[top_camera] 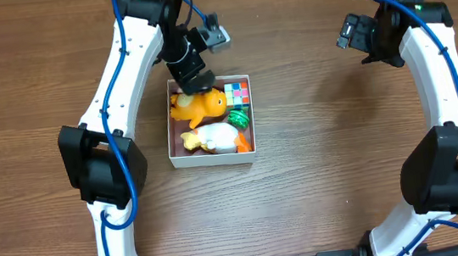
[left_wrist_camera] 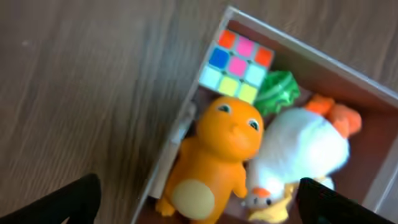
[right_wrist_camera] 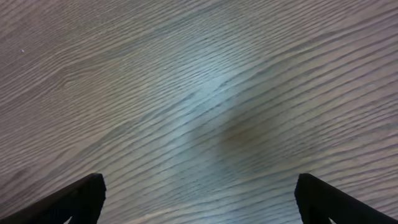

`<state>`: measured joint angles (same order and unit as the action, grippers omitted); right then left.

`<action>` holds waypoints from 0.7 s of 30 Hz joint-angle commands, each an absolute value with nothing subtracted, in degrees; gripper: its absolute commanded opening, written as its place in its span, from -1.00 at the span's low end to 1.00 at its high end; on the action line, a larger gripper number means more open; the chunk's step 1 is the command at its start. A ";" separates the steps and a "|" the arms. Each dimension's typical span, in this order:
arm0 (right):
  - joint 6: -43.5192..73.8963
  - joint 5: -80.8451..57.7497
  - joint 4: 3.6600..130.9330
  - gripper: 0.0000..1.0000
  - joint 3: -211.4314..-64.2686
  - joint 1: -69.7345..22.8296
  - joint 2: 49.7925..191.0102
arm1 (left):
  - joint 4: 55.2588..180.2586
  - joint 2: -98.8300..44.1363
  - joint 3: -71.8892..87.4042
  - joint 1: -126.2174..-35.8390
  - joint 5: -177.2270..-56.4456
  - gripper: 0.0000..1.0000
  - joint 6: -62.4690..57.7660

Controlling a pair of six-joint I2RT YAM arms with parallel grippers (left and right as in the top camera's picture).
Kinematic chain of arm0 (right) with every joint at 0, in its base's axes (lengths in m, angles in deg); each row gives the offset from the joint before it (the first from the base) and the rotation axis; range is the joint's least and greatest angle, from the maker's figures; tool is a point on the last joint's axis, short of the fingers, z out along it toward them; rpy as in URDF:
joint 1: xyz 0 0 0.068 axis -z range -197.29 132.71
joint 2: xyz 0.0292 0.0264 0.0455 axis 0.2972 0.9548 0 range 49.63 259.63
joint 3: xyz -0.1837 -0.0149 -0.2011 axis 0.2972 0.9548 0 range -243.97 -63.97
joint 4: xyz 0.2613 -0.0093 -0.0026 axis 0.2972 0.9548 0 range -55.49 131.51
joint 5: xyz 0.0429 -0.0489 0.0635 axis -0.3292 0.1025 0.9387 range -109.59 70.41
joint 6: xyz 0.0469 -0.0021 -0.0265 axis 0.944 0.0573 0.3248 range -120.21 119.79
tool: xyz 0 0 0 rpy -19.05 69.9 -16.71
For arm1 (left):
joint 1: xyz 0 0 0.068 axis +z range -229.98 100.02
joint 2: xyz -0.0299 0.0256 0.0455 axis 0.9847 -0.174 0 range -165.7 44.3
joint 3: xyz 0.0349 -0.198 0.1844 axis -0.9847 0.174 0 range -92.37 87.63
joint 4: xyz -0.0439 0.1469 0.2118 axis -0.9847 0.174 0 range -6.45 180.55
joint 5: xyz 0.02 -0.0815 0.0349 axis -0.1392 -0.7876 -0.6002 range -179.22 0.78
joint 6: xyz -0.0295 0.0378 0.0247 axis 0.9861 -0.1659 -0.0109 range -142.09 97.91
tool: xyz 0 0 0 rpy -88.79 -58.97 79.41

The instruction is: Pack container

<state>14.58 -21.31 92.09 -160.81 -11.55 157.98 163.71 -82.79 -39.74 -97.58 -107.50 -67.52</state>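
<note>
Your left pincer (left_wrist_camera: 199, 202) hangs spread and empty above the 11 o'clock corner of the container (top_camera: 212, 160), which sits on the bench (top_camera: 320, 186) just left of centre. To do this step well, lift straight up with the fingers wide, keeping clear of the thin wall just beside the orange toy (left_wrist_camera: 217, 155). Inside lie the orange toy at 11 o'clock, a white plush bird (left_wrist_camera: 298, 149) at 6, a colour cube (left_wrist_camera: 239, 65) at 1 and a green toy (left_wrist_camera: 278, 92) at 3. Packing looks nearly complete. Your right pincer (right_wrist_camera: 199, 202), also spread, holds nothing above the bench at 2 o'clock.
</note>
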 commanded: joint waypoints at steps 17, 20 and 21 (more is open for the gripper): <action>14.82 -21.39 91.77 1.00 -160.68 -11.53 157.11 | 174.60 -79.55 -58.88 -73.35 -100.84 1.00 -44.31; 14.82 -21.37 91.77 1.00 -160.68 -11.53 157.11 | 174.60 -79.55 -58.88 -73.35 -100.82 1.00 -44.33; 14.82 -21.37 91.77 1.00 -160.68 -11.53 157.11 | 174.60 -79.55 -58.88 -73.35 -100.82 1.00 -44.33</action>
